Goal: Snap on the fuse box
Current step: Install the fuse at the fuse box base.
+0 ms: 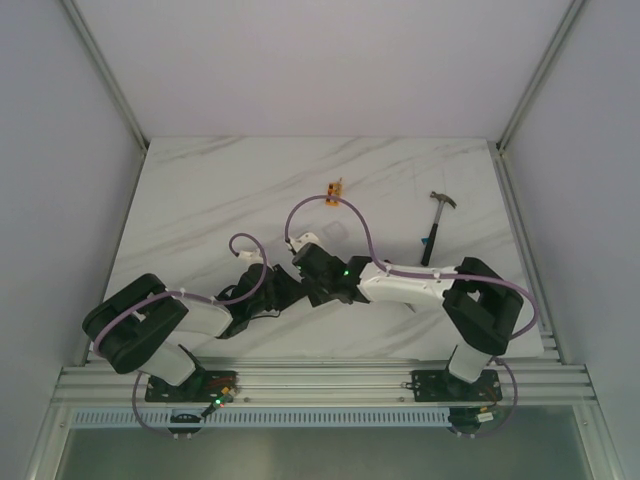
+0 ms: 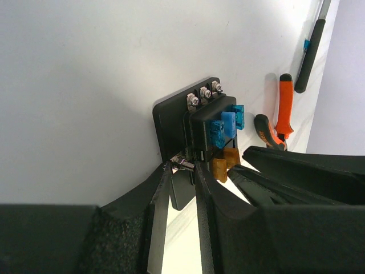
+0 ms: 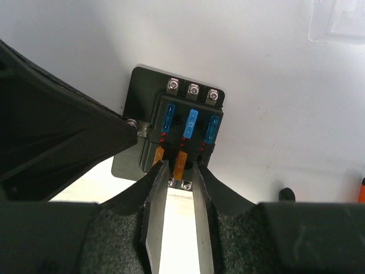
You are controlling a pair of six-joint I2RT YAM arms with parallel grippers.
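Note:
The fuse box (image 3: 179, 132) is a black block on a dark base plate, with blue fuses in its far row and amber fuses in its near row. It lies on the white table. My right gripper (image 3: 181, 169) is open at its near edge. The fingertips stand either side of the middle amber fuse (image 3: 180, 161) without touching it. My left gripper (image 2: 183, 168) is shut on the fuse box (image 2: 205, 123) at its side, with the fingertips against a screw terminal and the plate edge between them. In the top view the two grippers hide the box.
Orange-handled pliers (image 2: 283, 111) and a hammer (image 1: 437, 225) lie to the right of the box. A small orange block (image 1: 335, 188) sits farther back on the table. A clear plastic piece (image 3: 339, 20) lies beyond the box in the right wrist view.

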